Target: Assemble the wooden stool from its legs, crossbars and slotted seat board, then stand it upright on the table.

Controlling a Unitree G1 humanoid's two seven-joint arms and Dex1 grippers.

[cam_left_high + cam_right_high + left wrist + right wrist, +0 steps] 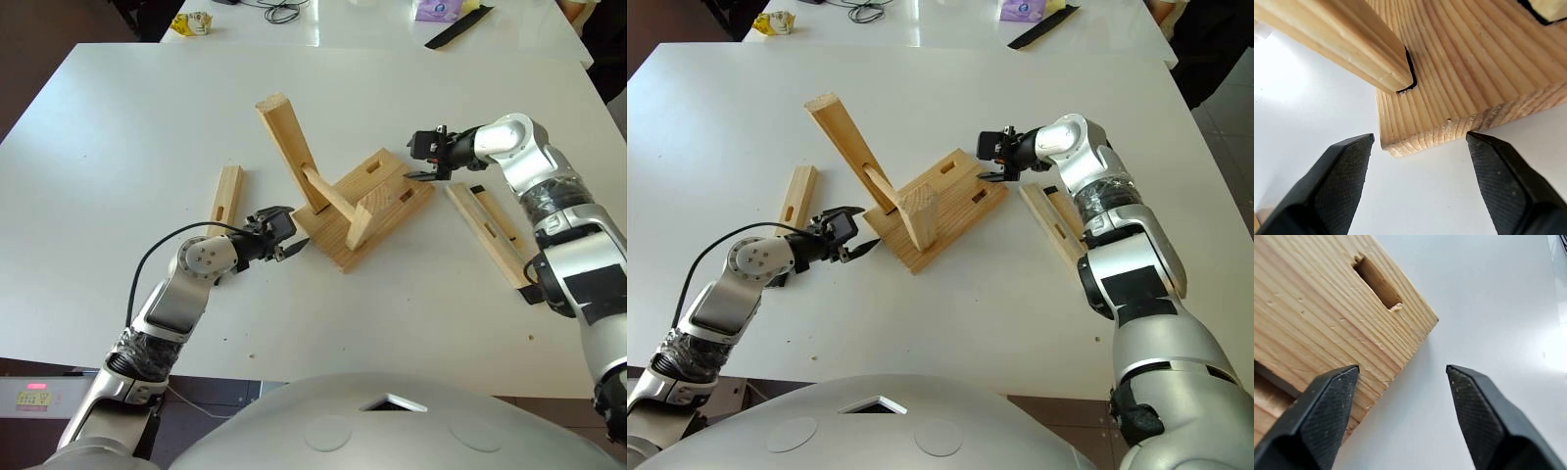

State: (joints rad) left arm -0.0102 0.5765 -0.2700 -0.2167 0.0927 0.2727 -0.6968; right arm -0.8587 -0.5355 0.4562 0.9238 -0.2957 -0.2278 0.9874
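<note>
Board (385, 186) between left claw (292, 247), right claw (419, 162)

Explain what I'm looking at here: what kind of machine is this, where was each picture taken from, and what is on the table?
This is a humanoid robot with two arms, each ending in a two-fingered gripper. The two wide pictures come from cameras in its head, looking down over the arms. The two close-ups each come from a camera on one wrist.

On the white table sits a half-built wooden stool. Its slotted seat board has a taller leg and a nearer leg plugged in, joined by a crossbar. A loose leg lies to the robot's left of it, and more loose pieces lie to its right.

The left gripper is open at the board's left corner. The right gripper is open at the opposite edge, next to an empty slot. Neither holds anything.
</note>
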